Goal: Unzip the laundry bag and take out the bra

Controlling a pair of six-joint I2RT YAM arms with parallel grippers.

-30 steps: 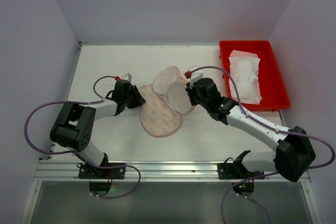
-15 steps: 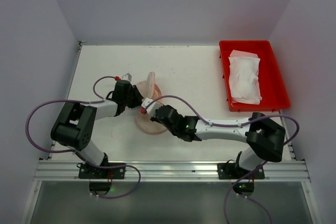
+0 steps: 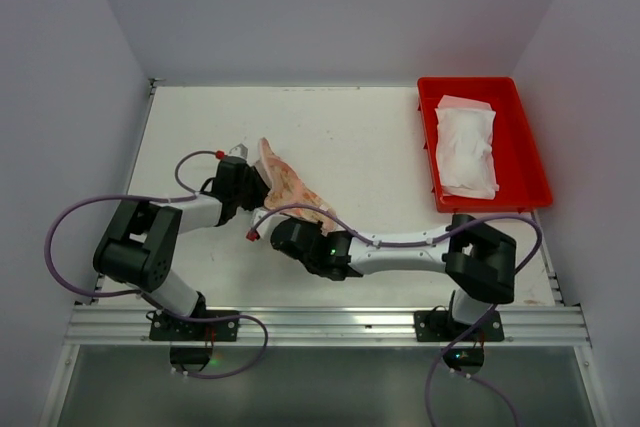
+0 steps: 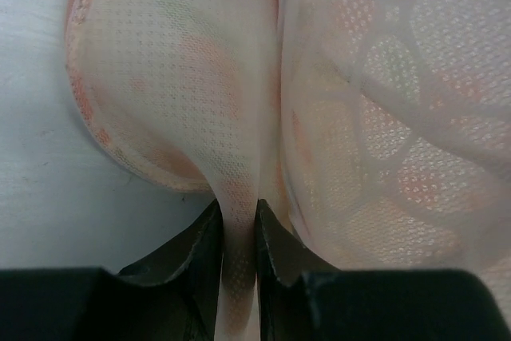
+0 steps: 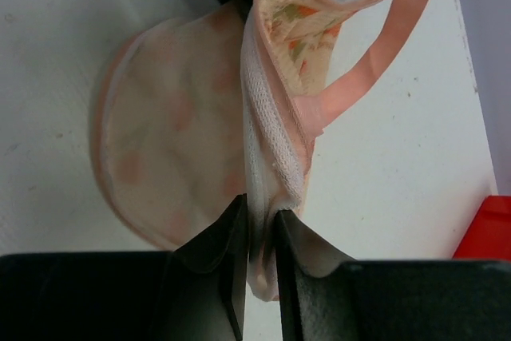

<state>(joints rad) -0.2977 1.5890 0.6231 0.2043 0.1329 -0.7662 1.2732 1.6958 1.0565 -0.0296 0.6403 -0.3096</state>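
The laundry bag [image 3: 287, 183], peach with a floral print, lies folded and bunched left of the table's middle. My left gripper [image 3: 257, 190] is shut on its pale mesh edge [image 4: 237, 197] from the left. My right gripper [image 3: 291, 221] is shut on the bag's white mesh rim and pink trim [image 5: 267, 197] from the near side, and its arm reaches across the table from the right. The bag's lining faces up in the left wrist view [image 4: 383, 117]. A flat white cloth lies in the red tray [image 3: 525, 137] at the far right.
The red tray stands at the back right against the right wall; its corner shows in the right wrist view [image 5: 483, 229]. White walls close in the left, back and right. Purple cables loop off both arms. The metal rail [image 3: 320, 325] runs along the near edge.
My right gripper has swung from the bag's right side leftward and toward the near edge, dragging the bag's open lobes over into a folded bundle. My left gripper has stayed clamped in place.
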